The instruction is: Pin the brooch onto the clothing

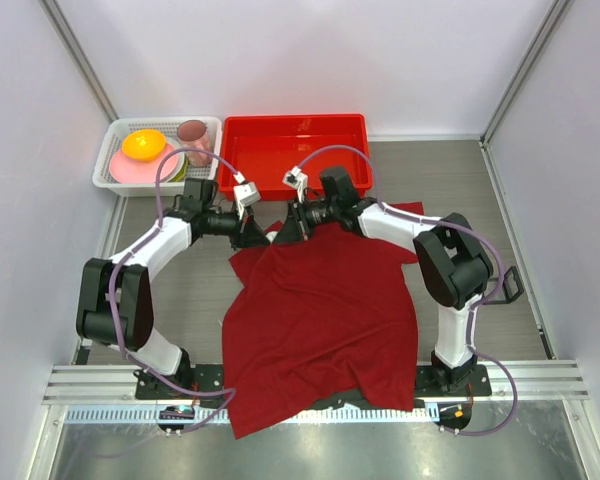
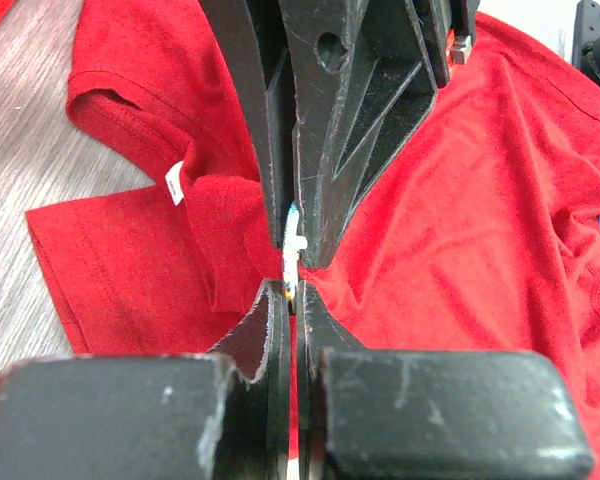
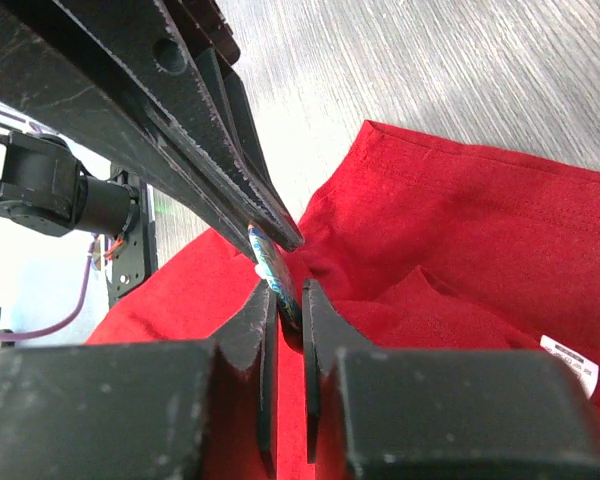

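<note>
The left pincer (image 2: 292,298) and right pincer (image 3: 288,300) were tip to tip, each pinching the small round pale-rimmed brooch (image 3: 270,262) edge-on at the bunched collar of the dark red fabric T-shirt (image 1: 320,310).

Plain white walls (image 1: 310,50) close the space at the left, back and right, joined at the far corners by aluminium posts (image 1: 80,50). The tabletop (image 1: 460,190) is grey wood-grain, evenly lit. A slotted aluminium rail (image 1: 540,380) runs along its near edge. A white plastic basket (image 1: 108,170) and a red tray (image 1: 295,119) sit side by side at the back wall.
</note>
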You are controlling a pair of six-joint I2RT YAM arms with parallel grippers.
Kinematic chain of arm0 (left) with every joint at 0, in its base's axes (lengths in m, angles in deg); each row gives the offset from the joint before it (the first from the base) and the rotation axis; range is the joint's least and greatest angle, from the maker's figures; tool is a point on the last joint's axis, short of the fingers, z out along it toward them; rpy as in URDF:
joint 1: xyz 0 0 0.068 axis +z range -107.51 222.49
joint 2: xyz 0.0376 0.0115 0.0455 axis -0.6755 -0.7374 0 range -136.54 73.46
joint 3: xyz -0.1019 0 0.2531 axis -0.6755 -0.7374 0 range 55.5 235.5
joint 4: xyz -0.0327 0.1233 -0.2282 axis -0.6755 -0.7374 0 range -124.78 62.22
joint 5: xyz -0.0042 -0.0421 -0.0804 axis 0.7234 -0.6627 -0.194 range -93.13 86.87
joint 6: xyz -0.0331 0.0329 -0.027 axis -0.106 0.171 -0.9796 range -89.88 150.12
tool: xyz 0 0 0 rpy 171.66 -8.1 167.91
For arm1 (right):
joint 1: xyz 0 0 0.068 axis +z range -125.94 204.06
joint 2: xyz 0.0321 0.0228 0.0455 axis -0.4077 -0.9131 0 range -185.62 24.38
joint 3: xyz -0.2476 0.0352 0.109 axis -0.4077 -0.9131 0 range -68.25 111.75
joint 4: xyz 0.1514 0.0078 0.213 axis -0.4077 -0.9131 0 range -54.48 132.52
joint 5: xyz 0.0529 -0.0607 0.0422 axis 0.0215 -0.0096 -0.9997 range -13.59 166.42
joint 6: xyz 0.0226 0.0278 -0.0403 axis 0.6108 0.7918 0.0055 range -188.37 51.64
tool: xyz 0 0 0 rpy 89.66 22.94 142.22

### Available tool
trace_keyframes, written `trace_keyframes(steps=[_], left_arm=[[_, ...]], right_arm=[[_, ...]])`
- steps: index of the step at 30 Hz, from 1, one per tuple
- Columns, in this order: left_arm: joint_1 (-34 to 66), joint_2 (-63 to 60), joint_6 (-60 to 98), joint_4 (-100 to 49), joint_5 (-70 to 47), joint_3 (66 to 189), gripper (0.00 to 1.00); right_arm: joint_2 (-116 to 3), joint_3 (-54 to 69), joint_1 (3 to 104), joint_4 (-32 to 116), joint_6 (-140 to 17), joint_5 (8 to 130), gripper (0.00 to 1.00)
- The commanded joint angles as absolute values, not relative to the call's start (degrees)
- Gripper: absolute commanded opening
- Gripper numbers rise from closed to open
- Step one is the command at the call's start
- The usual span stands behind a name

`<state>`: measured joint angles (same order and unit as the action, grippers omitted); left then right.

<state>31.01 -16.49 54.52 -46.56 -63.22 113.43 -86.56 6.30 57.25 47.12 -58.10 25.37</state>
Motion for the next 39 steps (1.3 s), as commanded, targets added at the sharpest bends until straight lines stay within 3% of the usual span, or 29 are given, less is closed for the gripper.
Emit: trace_keyframes(steps=[1, 16, 18, 22, 26, 35, 39], left_arm=[[29.66, -12.15, 54.56, -46.23, -69.92, 112.45, 0.00], [29.57, -10.30, 52.19, -43.51, -68.87, 110.69, 0.00], [29.66, -10.56, 50.61, -42.28, -68.35, 110.52, 0.00], [29.66, -11.18, 48.06, -40.61, -66.24, 110.61, 0.00], [29.66, -11.79, 47.79, -40.26, -63.25, 110.60, 0.00], [29.75, -11.97, 48.49, -39.82, -55.26, 110.61, 0.00], [29.75, -12.50, 50.51, -42.01, -54.46, 111.66, 0.00]], right_arm=[[-88.55, 10.32, 55.09, 46.83, -51.85, 36.42, 0.02], [-90.85, 11.31, 52.19, 48.56, -46.31, 33.71, 0.02], [-89.27, 9.63, 52.19, 53.91, -46.56, 30.91, 0.08], [-86.99, 7.61, 52.19, 57.11, -49.97, 27.64, 0.34], [-85.05, 7.60, 51.93, 54.04, -55.17, 26.50, 0.48], [-81.36, 7.16, 49.64, 47.89, -59.57, 26.66, 0.61], [-80.04, 7.78, 48.06, 40.61, -64.48, 28.77, 0.62]])
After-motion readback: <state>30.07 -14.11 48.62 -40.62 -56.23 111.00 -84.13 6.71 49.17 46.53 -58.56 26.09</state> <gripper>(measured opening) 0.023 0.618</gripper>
